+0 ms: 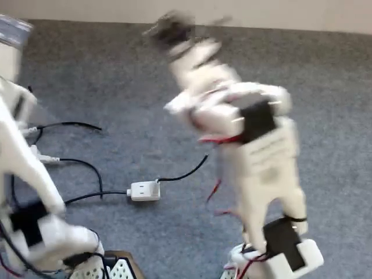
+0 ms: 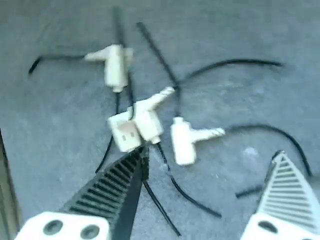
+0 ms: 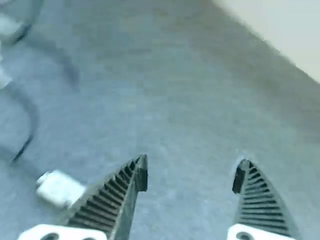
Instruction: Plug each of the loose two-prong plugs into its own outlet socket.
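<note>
Between my left gripper's (image 2: pixel 212 152) open fingers, several white two-prong plugs with black cords lie on the grey carpet. One plug (image 2: pixel 116 64) lies farthest off, and another plug (image 2: pixel 186 140) lies closer. A white outlet socket (image 2: pixel 124 134) sits by the dark finger's tip with a plug (image 2: pixel 150 117) against it; I cannot tell whether it is seated. My right gripper (image 3: pixel 194 161) is open over bare carpet with a white socket block (image 3: pixel 60 189) off to its side. From above, an outlet socket (image 1: pixel 144 190) lies mid-table with cords at both ends.
The left arm (image 1: pixel 23 163) stands along the left edge, with white connectors and black cords (image 1: pixel 75 125) beside it. The right arm (image 1: pixel 261 151) rises blurred over the middle right. A pale wall (image 3: pixel 280 30) borders the far carpet. Open carpet lies at the far side.
</note>
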Action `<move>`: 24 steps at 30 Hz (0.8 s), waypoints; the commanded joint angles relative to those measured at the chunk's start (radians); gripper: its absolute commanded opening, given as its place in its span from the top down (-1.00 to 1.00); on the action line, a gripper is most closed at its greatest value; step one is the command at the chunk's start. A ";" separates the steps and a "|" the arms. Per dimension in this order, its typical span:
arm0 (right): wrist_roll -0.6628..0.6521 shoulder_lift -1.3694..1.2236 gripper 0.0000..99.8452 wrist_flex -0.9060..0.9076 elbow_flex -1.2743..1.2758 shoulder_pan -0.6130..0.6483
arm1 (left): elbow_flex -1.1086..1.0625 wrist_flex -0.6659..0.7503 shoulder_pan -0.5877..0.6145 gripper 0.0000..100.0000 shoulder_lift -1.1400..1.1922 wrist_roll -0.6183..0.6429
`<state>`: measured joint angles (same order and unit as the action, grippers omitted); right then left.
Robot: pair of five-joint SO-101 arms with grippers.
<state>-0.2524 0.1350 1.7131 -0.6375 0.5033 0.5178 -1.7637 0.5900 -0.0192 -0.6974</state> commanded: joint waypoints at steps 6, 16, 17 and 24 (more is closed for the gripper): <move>0.074 0.101 0.47 -0.024 0.308 -0.414 | -1.063 0.178 -0.406 0.34 -0.664 -0.293; 0.011 0.464 0.47 -0.576 1.264 -0.544 | -1.336 0.390 -0.558 0.30 -0.590 -0.293; -0.014 0.507 0.47 -0.616 1.348 -0.544 | -1.337 0.397 -0.576 0.30 -0.579 -0.293; -0.040 0.737 0.47 -0.806 1.799 -0.544 | -1.337 0.529 -0.727 0.30 -0.501 -0.175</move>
<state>-0.2800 0.7396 1.0058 0.9643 -0.0292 -0.8170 -1.3218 -0.0591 -0.5562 -0.9183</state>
